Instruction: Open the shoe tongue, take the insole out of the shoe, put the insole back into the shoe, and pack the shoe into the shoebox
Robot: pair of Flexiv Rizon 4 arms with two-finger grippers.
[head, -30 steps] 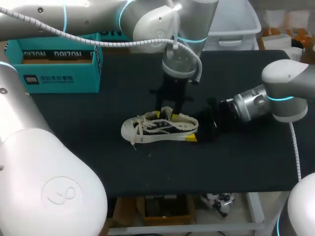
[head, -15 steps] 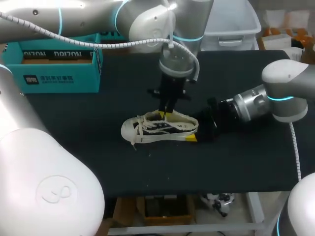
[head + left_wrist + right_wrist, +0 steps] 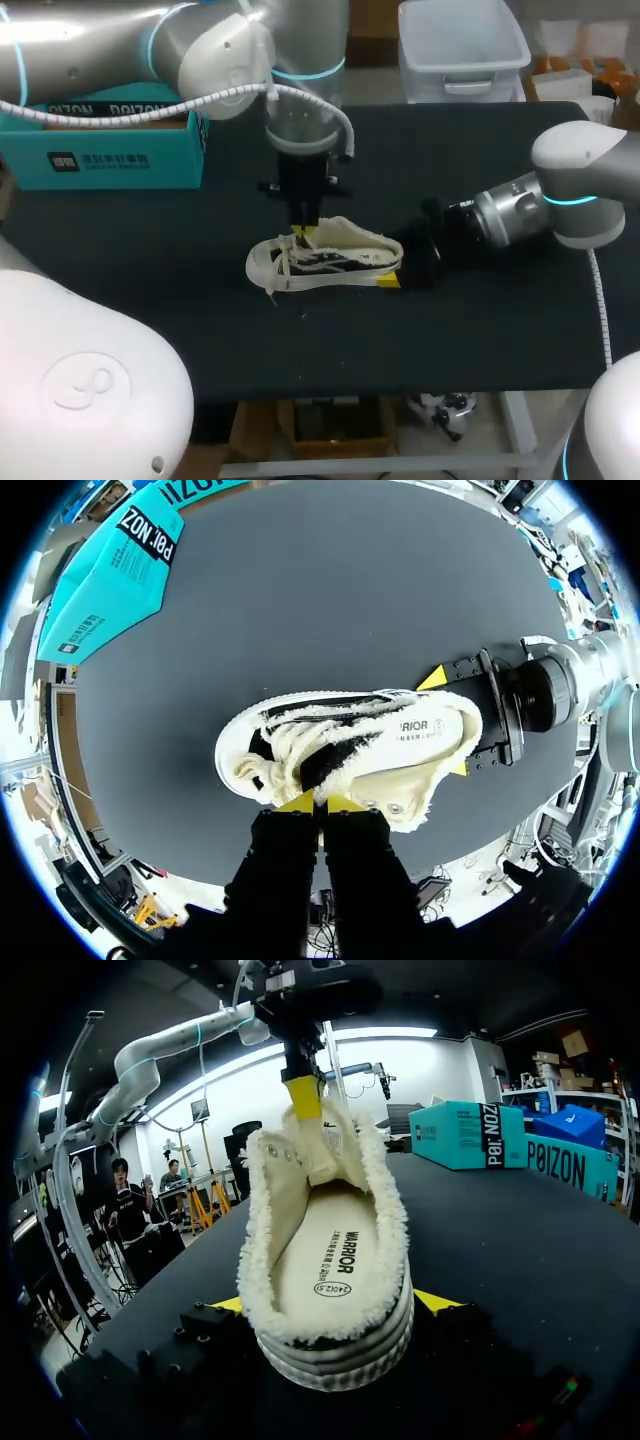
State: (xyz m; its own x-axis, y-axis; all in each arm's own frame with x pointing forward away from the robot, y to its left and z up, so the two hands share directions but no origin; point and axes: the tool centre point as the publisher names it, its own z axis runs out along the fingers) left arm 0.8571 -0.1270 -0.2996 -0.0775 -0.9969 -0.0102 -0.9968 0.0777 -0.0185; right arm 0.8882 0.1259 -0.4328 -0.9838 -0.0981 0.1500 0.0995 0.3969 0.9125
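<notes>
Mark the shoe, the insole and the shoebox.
shoe (image 3: 322, 262), head view, on its side wall.
insole (image 3: 335, 1235), right wrist view, on its heel part.
shoebox (image 3: 110, 160), head view, on its front face.

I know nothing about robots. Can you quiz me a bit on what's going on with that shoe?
1. True or false: the shoe already lies inside the teal shoebox.
2. Which part of the shoe is the right gripper shut on? A toe, B heel, C laces.
3. Fill in: the left gripper, from above, pinches the shoe's ____.
Key: 1 false; 2 B, the heel; 3 tongue.
</notes>
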